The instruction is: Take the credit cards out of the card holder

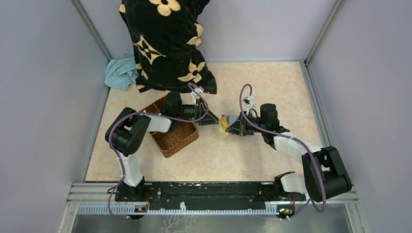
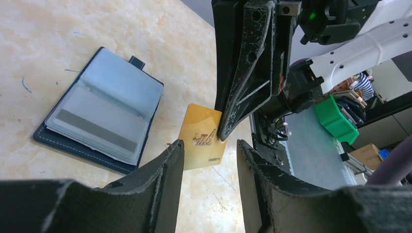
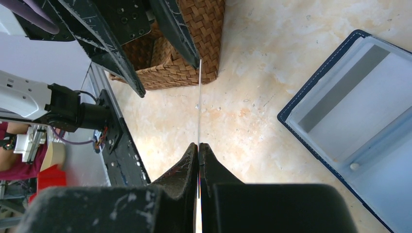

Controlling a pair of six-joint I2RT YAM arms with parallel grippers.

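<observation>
Beige marbled tabletop [image 1: 272, 87] carries a black fabric bundle patterned with cream flowers [image 1: 165, 43] at the back. A brown wicker basket [image 1: 172, 133] sits under the left arm. The dark navy card holder [image 2: 97, 116] lies open and flat, its pale blue sleeves facing up. Near the holder but apart from it, a thin gold credit card [image 2: 201, 138] is pinched at one end by the closed right gripper [image 3: 199, 145]. The left gripper [image 2: 210, 143] faces it with fingers spread. The card's free end is near one fingertip, and contact cannot be told.
</observation>
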